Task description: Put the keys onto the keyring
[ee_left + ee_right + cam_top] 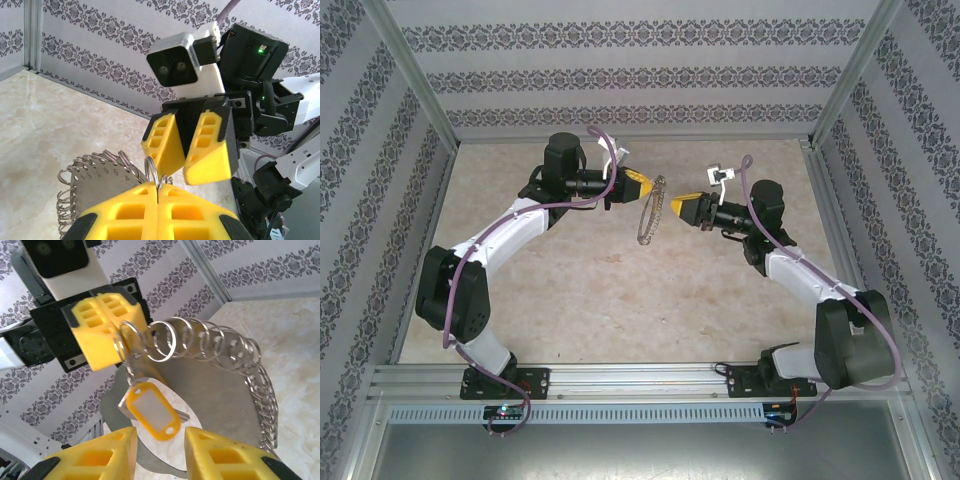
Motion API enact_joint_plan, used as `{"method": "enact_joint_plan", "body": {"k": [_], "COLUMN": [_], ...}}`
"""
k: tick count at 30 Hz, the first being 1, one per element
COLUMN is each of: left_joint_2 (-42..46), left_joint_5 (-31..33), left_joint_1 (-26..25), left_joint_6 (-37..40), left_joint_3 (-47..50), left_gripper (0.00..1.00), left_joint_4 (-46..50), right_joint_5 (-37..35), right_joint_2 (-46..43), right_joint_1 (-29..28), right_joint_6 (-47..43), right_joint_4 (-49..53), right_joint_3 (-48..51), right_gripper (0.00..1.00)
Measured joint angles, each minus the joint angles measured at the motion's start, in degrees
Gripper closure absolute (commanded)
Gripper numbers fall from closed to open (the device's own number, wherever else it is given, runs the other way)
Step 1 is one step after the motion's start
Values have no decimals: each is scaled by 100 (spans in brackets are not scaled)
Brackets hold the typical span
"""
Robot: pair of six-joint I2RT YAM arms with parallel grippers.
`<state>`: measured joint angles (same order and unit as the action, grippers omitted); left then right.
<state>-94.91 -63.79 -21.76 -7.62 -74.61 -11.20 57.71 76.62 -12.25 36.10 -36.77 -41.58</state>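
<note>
Over the tabletop point(600, 300) I have both arms meeting in mid-air, toward the far side. My left hand point(642, 185) is pressed together, pinching the keyring point(650, 212), which hangs clear of the surface between the hands. My right hand point(678, 207) sits just right of it, fingers spread. The key point(152, 412) dangles from a small loop at the left fingertips, just ahead of the right hand's gap.

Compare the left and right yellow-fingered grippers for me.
The left gripper is shut; the right gripper stands open. The left pinches the ringed rim of the grey metal keyring; the right holds nothing. Both have yellow fingers and face each other.
</note>
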Motion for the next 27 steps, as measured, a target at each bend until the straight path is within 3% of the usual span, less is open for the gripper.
{"method": "enact_joint_plan", "body": {"k": [18, 27], "left_joint_2": [7, 37], "left_joint_5": [0, 0], "left_joint_1": [0, 0], "left_joint_6": [-24, -24], "left_joint_3": [0, 0], "left_gripper": [100, 100], "left_joint_4": [0, -2], "right_joint_5": [81, 87], "right_joint_2": [411, 551], "right_joint_1": [-404, -415], "right_joint_6": [-2, -13], "right_joint_4": [-39, -52], "right_joint_3": [-649, -723], "right_gripper": [64, 85]}}
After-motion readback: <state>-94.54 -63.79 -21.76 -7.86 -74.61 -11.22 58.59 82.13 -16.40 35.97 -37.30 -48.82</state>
